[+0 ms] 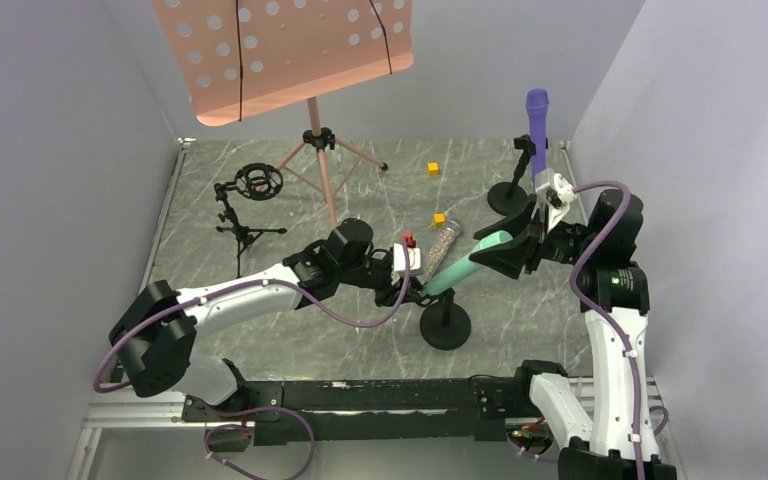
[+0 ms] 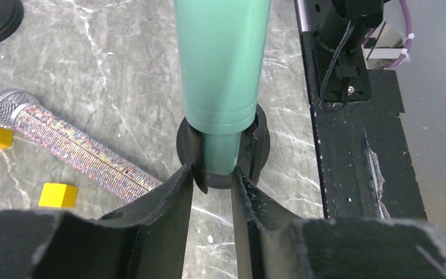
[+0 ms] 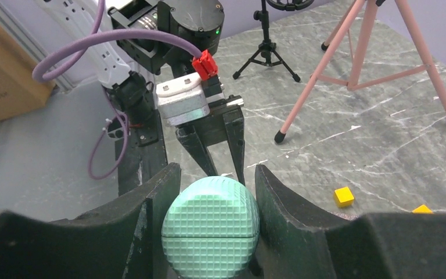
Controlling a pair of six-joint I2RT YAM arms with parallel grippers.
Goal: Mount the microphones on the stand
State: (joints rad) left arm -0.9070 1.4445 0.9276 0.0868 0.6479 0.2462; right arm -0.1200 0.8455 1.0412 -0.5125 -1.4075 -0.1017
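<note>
teal mic (image 1: 465, 262) at the near stand's (image 1: 446, 327) clip (image 2: 258, 139)
right claw (image 1: 508, 250) clenched on the mic's head. the long axis slopes down-left from there to the tail, which sits between the clip's prongs. left claw (image 2: 212, 174) is nearer the joint, its tips flanking the clip's base; cannot tell if it grips.

Smooth glossy teal microphone (image 2: 220, 58), glittery microphone (image 2: 87, 157) metal mesh head, veined stone-look table (image 2: 122, 75)
</note>
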